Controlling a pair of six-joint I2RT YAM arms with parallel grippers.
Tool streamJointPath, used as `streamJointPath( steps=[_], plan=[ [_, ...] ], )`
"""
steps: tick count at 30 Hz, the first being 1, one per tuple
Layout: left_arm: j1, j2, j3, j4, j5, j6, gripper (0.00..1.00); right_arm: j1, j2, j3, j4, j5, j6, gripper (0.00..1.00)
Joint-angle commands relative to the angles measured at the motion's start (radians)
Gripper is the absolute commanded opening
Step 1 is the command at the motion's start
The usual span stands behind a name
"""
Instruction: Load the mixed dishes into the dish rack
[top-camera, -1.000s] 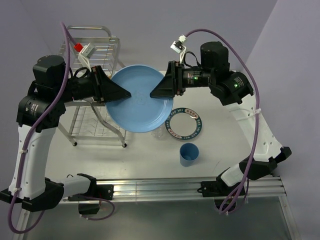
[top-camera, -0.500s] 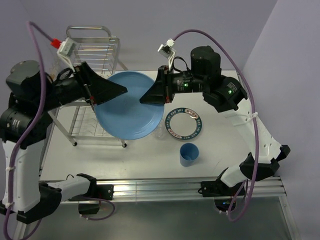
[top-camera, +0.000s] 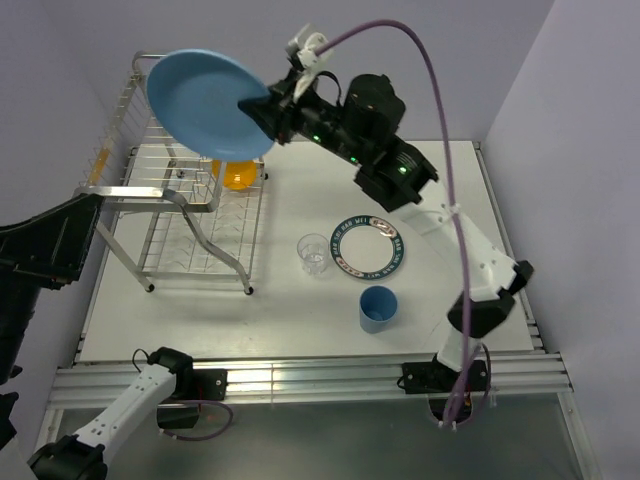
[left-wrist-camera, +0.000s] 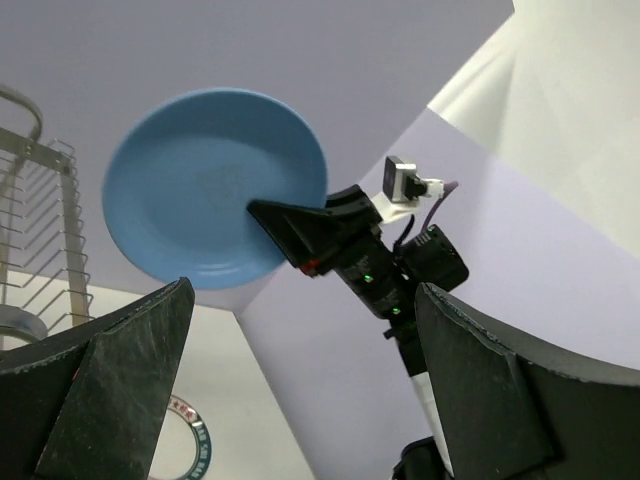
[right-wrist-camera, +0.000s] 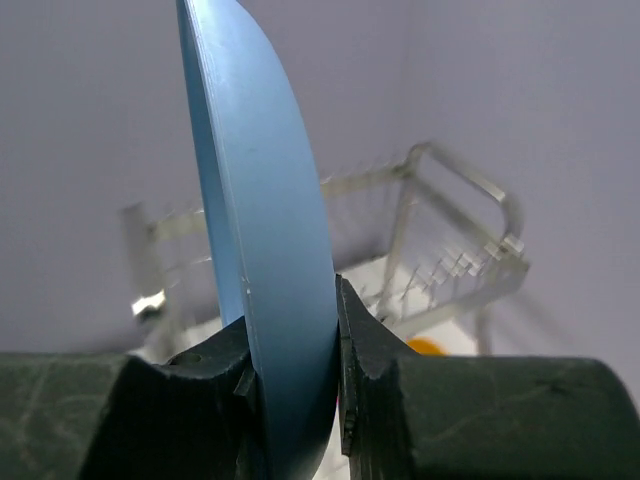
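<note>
Orange bowl looks racked in dish rack. Right end effector clamped on light-blue plate rim, above rack. Left end effector spread wide, empty. Glass, lettered plate, blue cup on tabletop right of rack, not yet loaded.

In the top view, the dish rack is set at the left, a bowl in it, a plate raised above it. At centre, a glass is placed just left of a second plate, a cup below them.

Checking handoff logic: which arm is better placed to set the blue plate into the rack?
Right. The right gripper clamps the light-blue plate above the dish rack; the left gripper is open, empty.
</note>
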Motion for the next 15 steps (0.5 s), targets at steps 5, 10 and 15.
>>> streamJointPath(
  steps=[5, 10, 15],
  plan=[
    [-0.002, -0.039, -0.097, -0.065, -0.080, -0.032, 0.99, 0.018, 0.287, 0.255, 0.344, 0.135, -0.288, 0.00],
    [-0.002, -0.076, -0.138, -0.118, -0.045, -0.026, 0.99, 0.023, 0.416, 0.357, 0.480, 0.108, -0.429, 0.00],
    [-0.002, -0.102, -0.177, -0.183, -0.019, -0.035, 0.99, 0.023, 0.487, 0.370, 0.561, 0.037, -0.458, 0.00]
  ],
)
